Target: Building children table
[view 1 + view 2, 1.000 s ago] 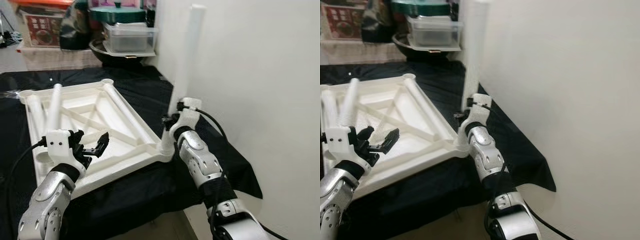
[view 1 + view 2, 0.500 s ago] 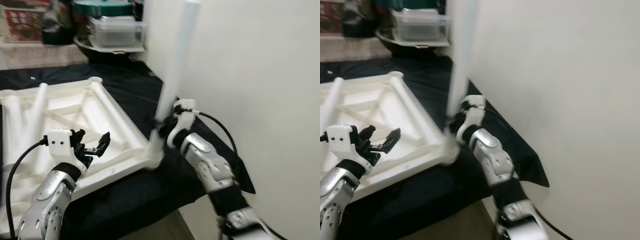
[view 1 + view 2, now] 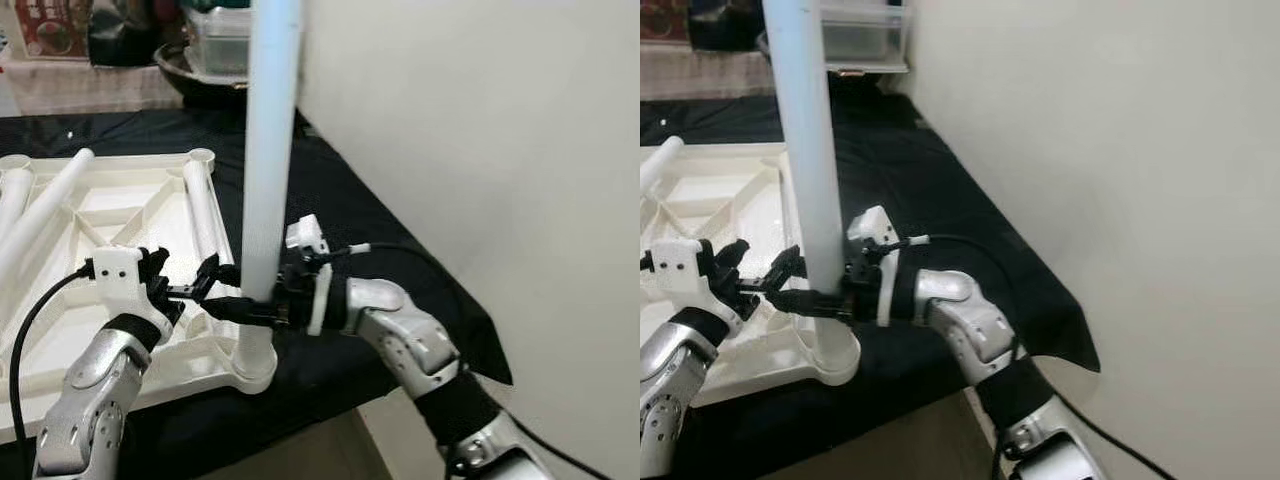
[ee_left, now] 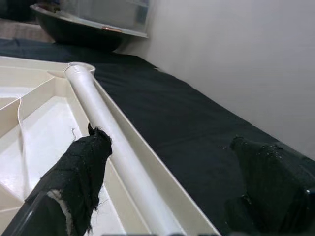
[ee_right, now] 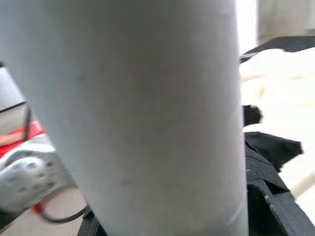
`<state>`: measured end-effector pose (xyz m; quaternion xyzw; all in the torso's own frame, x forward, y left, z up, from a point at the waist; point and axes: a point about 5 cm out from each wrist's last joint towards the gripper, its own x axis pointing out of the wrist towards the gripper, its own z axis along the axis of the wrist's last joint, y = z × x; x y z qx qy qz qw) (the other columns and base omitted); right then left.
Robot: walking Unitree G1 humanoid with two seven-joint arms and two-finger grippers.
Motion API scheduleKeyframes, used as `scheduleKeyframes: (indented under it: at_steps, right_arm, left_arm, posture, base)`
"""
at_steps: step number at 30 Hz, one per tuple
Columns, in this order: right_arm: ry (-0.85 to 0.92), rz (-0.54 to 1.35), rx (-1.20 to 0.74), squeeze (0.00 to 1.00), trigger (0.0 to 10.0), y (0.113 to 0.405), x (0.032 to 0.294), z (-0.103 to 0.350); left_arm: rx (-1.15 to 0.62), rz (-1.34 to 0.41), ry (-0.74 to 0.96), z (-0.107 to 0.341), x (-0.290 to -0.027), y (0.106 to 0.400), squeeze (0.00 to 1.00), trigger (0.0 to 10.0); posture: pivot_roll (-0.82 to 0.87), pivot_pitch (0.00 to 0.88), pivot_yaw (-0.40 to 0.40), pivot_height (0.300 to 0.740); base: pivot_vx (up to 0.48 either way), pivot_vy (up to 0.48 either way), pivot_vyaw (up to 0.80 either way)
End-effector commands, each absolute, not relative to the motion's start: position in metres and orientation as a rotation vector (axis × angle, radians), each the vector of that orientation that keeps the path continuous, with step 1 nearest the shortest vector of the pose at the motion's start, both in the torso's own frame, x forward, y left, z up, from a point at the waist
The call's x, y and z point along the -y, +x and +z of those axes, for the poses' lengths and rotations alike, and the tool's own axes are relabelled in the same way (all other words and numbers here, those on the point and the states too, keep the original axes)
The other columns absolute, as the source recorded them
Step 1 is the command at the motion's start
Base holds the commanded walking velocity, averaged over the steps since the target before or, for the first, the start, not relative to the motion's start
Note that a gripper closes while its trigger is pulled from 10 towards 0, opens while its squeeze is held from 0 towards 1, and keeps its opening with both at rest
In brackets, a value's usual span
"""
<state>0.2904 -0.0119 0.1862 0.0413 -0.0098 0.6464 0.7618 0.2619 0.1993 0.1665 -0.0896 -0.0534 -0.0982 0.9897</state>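
At the near corner of the upturned white tabletop point(image 3: 120, 215), a tall white leg point(image 3: 268, 150) upright in the corner socket point(image 3: 254, 366), clamped low down between the black fingers of the right end effector point(image 3: 245, 306). Flat on the black-covered worktop point(image 3: 400, 250), the tabletop with its underside ribs facing up and more white legs point(image 3: 45, 215) lying loose across it. Just beside the standing leg, on the robot's left, the left end effector point(image 3: 195, 290) with fingers apart, hovering over the tabletop frame and holding nothing. Along the right, a plain pale wall point(image 3: 480, 130). At the back, a dark bowl point(image 3: 200, 85) and a clear plastic box point(image 3: 222, 45) stacked past the worktop's far edge.
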Motion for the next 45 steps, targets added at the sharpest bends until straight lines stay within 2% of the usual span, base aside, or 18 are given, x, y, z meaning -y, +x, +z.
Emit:
scheduleKeyframes:
  at_steps: [1,3,4,7,8,15,17,19,21,25,26,29,33,34,35,39,43,45]
  right_arm:
    - [0.087,1.356,-0.067,0.00,10.0,0.294,0.017,0.170]
    - [0.080,1.355,-0.082,0.00,10.0,0.294,0.019,0.167]
    - [0.061,1.316,-0.108,0.00,7.3,0.297,0.021,0.163]
    - [0.056,1.270,-0.132,0.00,7.7,0.301,0.024,0.158]
    - [0.050,1.218,-0.139,0.00,10.0,0.305,0.027,0.155]
    - [-0.001,0.782,-0.212,0.00,10.0,0.339,0.043,0.137]
    - [0.062,0.352,-0.284,0.00,10.0,0.361,0.076,0.124]
    - [0.062,0.352,-0.284,0.00,10.0,0.361,0.076,0.124]
    - [0.114,0.079,-0.324,0.00,10.0,0.365,0.102,0.113]
    - [0.116,0.052,-0.323,0.00,10.0,0.363,0.101,0.112]
    - [0.135,0.111,-0.303,1.00,10.0,0.359,0.090,0.114]
    - [0.179,0.213,-0.247,1.00,10.0,0.354,0.069,0.121]
    - [0.179,0.225,-0.240,1.00,10.0,0.354,0.066,0.123]
    - [0.218,0.334,-0.213,0.69,10.0,0.355,0.055,0.131]
    - [0.263,0.460,-0.176,0.00,10.0,0.355,0.046,0.141]
    - [0.312,0.578,-0.130,0.00,10.0,0.355,0.035,0.153]
    - [0.297,0.948,0.067,0.00,10.0,0.350,0.038,0.195]
    - [0.297,0.948,0.067,0.00,10.0,0.350,0.038,0.195]
  left_arm:
    - [0.106,-0.201,-0.191,0.165,-0.197,0.261,0.00,10.0]
    - [0.105,-0.204,-0.192,0.165,-0.196,0.261,0.00,10.0]
    - [0.104,-0.208,-0.193,0.165,-0.196,0.261,0.00,10.0]
    - [0.106,-0.212,-0.196,0.165,-0.196,0.261,0.00,10.0]
    - [0.107,-0.213,-0.199,0.165,-0.195,0.261,0.00,10.0]
    - [0.109,-0.209,-0.199,0.166,-0.195,0.261,0.00,10.0]
    - [0.111,-0.201,-0.194,0.166,-0.195,0.261,0.00,10.0]
    - [0.111,-0.201,-0.194,0.166,-0.195,0.261,0.00,10.0]
    - [0.111,-0.193,-0.188,0.166,-0.196,0.261,0.00,10.0]
    - [0.108,-0.191,-0.185,0.166,-0.197,0.261,0.00,10.0]
    - [0.107,-0.192,-0.184,0.166,-0.197,0.261,0.00,10.0]
    - [0.104,-0.194,-0.182,0.165,-0.197,0.262,0.00,10.0]
    - [0.104,-0.194,-0.182,0.165,-0.197,0.262,0.00,10.0]
    - [0.104,-0.195,-0.183,0.165,-0.198,0.262,0.00,10.0]
    - [0.104,-0.195,-0.184,0.165,-0.198,0.262,0.00,10.0]
    - [0.104,-0.195,-0.185,0.165,-0.198,0.262,0.00,10.0]
    - [0.107,-0.197,-0.186,0.166,-0.198,0.262,0.00,10.0]
    - [0.107,-0.197,-0.186,0.166,-0.198,0.262,0.00,10.0]
  posture:
    - [0.18,0.000,-0.142,0.714]
    - [0.18,0.000,-0.142,0.714]
    - [0.17,0.000,-0.139,0.714]
    - [0.17,0.000,-0.141,0.714]
    - [0.17,0.000,-0.142,0.714]
    - [0.17,0.000,-0.144,0.714]
    - [0.17,0.000,-0.147,0.714]
    - [0.17,0.000,-0.147,0.714]
    - [0.18,0.000,-0.148,0.714]
    - [0.18,0.000,-0.145,0.714]
    - [0.18,0.000,-0.145,0.714]
    - [0.18,0.000,-0.143,0.714]
    - [0.18,0.000,-0.143,0.714]
    - [0.18,0.000,-0.142,0.714]
    - [0.18,0.000,-0.142,0.714]
    - [0.18,0.000,-0.142,0.714]
    - [0.17,0.000,-0.143,0.714]
    - [0.17,0.000,-0.143,0.714]
  base:
    - [0.000,0.000,0.00]
    - [0.000,0.000,0.00]
    - [0.000,0.000,0.00]
    - [0.000,0.000,0.00]
    - [0.000,0.000,0.00]
    - [0.000,0.000,0.00]
    - [0.000,0.000,0.00]
    - [0.000,0.000,0.00]
    - [0.000,0.000,0.00]
    - [0.000,0.000,0.00]
    - [0.000,0.000,0.00]
    - [0.000,0.000,0.00]
    - [0.000,0.000,0.00]
    - [0.000,0.000,0.00]
    - [0.000,0.000,0.00]
    - [0.000,0.000,0.00]
    - [0.000,0.000,0.00]
    - [0.000,0.000,0.00]
